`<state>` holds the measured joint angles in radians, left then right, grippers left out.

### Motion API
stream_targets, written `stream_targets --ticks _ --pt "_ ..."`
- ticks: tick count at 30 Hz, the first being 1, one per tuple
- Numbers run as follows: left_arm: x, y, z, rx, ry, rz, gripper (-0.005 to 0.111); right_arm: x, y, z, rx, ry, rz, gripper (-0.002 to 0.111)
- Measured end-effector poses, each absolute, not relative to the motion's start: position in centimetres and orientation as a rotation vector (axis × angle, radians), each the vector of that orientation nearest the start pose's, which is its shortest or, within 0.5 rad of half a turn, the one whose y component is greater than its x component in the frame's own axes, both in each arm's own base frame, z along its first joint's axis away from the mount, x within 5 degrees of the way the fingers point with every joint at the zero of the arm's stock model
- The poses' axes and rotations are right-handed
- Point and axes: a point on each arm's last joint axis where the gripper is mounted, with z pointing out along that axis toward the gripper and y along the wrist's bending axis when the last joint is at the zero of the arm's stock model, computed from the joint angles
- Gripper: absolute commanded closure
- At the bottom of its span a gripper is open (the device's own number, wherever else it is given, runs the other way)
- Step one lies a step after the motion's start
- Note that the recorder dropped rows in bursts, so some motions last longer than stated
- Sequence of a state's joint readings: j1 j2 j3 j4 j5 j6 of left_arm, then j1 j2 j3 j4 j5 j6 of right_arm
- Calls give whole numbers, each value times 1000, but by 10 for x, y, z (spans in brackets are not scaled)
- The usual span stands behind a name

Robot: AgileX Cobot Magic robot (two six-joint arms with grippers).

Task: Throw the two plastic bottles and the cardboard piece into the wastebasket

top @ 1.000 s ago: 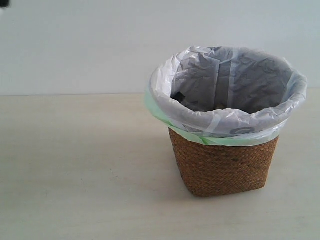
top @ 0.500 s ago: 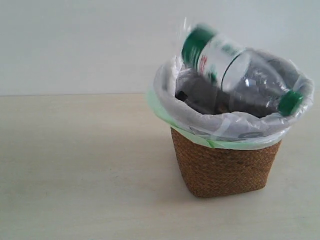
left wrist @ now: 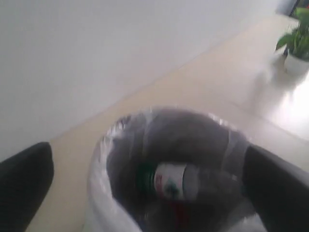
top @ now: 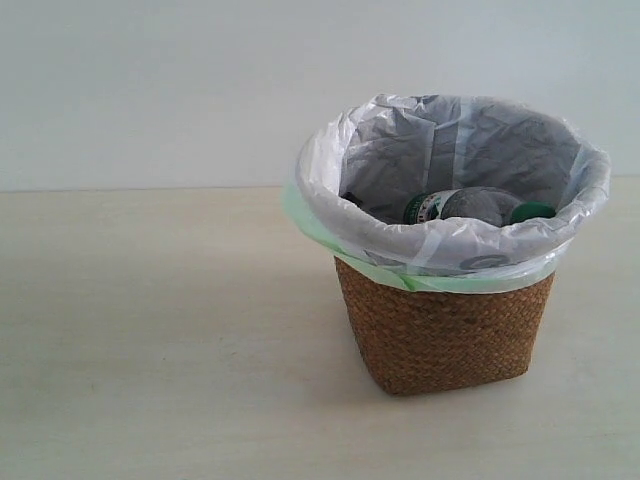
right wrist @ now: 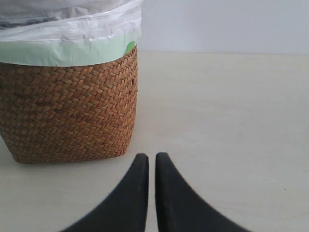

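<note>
The wicker wastebasket (top: 445, 335) with its white bag liner stands on the table, right of centre. The green-and-white labelled bottle (top: 440, 206) lies on its side inside it, green cap (top: 532, 211) to the right. In the left wrist view that bottle (left wrist: 170, 180) lies inside the bag, with a blurred red patch (left wrist: 180, 213) under it. My left gripper (left wrist: 147, 157) hovers open above the basket mouth, holding nothing. My right gripper (right wrist: 151, 157) is shut and empty, low over the table beside the wastebasket (right wrist: 67, 116). The cardboard piece is hidden. Neither gripper shows in the exterior view.
Pale wooden tabletop (top: 150, 330) runs back to a plain white wall. A potted green plant (left wrist: 295, 46) stands on the floor far off in the left wrist view.
The green-capped bottle was out of view a second ago, tumbled over the basket rim half a second ago, and now rests inside the liner. The basket shook slightly.
</note>
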<state>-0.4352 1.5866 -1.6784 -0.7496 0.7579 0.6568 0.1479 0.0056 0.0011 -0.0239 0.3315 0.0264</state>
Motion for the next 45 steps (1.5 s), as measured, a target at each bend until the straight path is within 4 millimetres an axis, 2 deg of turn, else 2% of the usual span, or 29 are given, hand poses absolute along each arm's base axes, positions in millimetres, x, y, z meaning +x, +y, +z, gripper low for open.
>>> stream_targets --ticks 3,5,8,11,15,18,20,21,29,34,37,40,45 --pt "305 -169 414 955 2083 -653 11 54 7 183 -126 1818 100 106" --pt "304 -158 383 1079 2294 -540 25 54 7 183 -126 1818 100 106" --pt "305 -152 363 1158 2382 -447 36 54 7 183 -126 1818 100 106" --pt "306 -149 347 1168 2450 -419 45 54 7 183 -126 1818 100 106" --pt "304 -148 334 1163 2505 -425 50 54 7 183 -126 1818 100 106" --pt "303 -146 330 1149 2538 -410 72 54 7 183 -126 1818 100 106" --pt "304 -144 328 1131 2556 -371 104 54 7 183 -126 1818 100 106" --pt "305 -142 327 1116 2570 -345 102 54 7 183 -126 1818 100 106" --pt "310 -133 326 954 2637 -209 103 54 7 183 -126 1818 100 106" --pt "302 -124 342 887 2615 -139 103 54 7 183 -126 1818 100 106" --pt "290 -118 359 793 2598 -136 103 54 7 183 -126 1818 100 106" --pt "274 -113 378 674 2508 -173 103 54 7 183 -126 1818 100 106" --pt "231 -96 411 471 2167 -274 103 54 7 183 -126 1818 100 106"
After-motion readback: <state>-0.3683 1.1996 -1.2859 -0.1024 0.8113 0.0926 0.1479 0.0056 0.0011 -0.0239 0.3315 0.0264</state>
